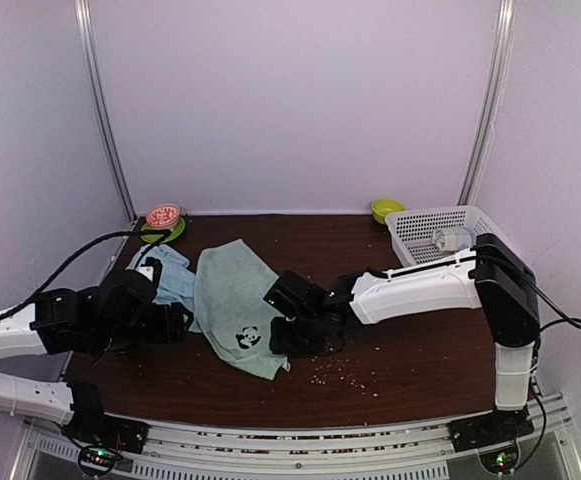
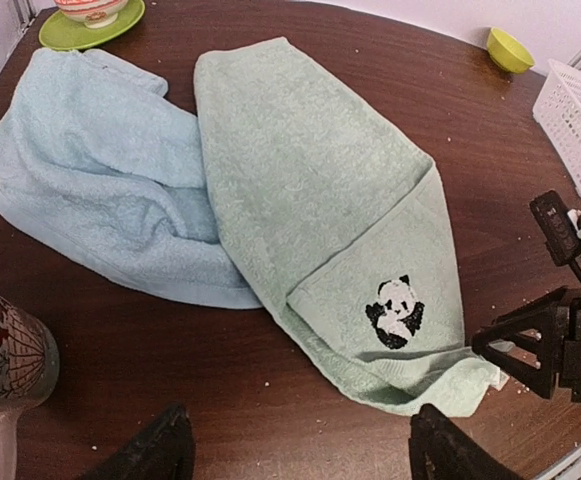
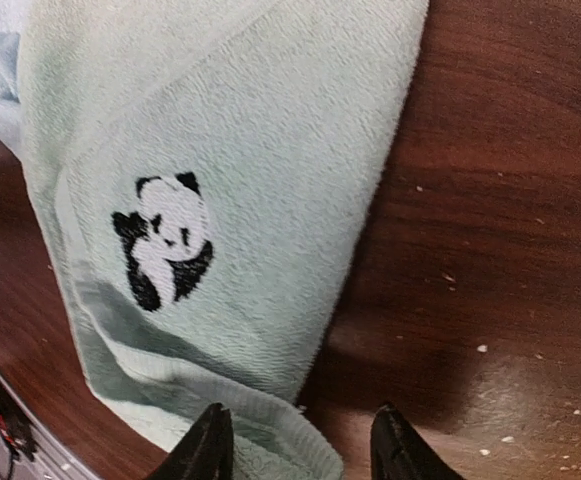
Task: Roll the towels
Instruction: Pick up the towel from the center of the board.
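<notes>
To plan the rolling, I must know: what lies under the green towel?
The green towel covers, at its left edge, part of the light blue towel; elsewhere it lies on the brown table. How far the blue cloth reaches underneath is hidden.

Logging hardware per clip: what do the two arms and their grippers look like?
Both the left arm and right arm have white link shells with black joint housings. A thin black cable loops off each. The left gripper and right gripper have black, tapered fingers.

Walls [image 1: 300,100]: pale panels are closing in three sides.
Posts [image 1: 107,120]: metal uprights are standing at the rear corners.
Bench [image 1: 420,340]: dark wood is carrying scattered crumbs [image 1: 345,375].
</notes>
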Available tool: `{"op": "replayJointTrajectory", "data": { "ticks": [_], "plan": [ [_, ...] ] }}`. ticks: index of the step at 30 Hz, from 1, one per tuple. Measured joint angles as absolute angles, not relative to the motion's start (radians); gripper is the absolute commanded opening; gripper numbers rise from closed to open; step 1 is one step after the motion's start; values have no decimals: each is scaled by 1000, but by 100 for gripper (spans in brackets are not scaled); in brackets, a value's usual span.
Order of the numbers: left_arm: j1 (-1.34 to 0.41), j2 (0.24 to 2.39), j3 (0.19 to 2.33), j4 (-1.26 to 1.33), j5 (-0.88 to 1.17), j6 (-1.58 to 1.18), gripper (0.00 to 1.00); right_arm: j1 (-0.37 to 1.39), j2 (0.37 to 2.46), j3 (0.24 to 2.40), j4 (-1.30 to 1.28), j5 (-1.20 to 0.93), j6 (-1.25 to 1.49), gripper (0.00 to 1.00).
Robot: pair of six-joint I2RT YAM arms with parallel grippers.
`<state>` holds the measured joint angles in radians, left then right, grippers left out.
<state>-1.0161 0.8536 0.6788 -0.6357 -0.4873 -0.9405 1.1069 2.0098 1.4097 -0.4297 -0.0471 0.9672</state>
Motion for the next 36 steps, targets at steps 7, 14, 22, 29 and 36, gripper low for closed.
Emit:
{"op": "replayJointTrajectory", "data": {
  "ticks": [7,14,22,29,36],
  "plan": [
    [-1016,849,667,-622,-474,-943,75,1118,1967,1324,-450,-33,978,18],
    [-1016,855,667,-610,-463,-943,75,1135,1875,1261,-444,-17,989,21],
    [-1016,894,667,-595,-442,-943,75,1139,1738,1154,-361,-30,867,61],
    [-1016,923,667,-591,-440,-946,75,1139,1718,1136,-266,-113,612,70],
    [-1016,946,668,-595,-441,-955,75,1102,1763,1169,-260,-197,386,63]
  ]
}}
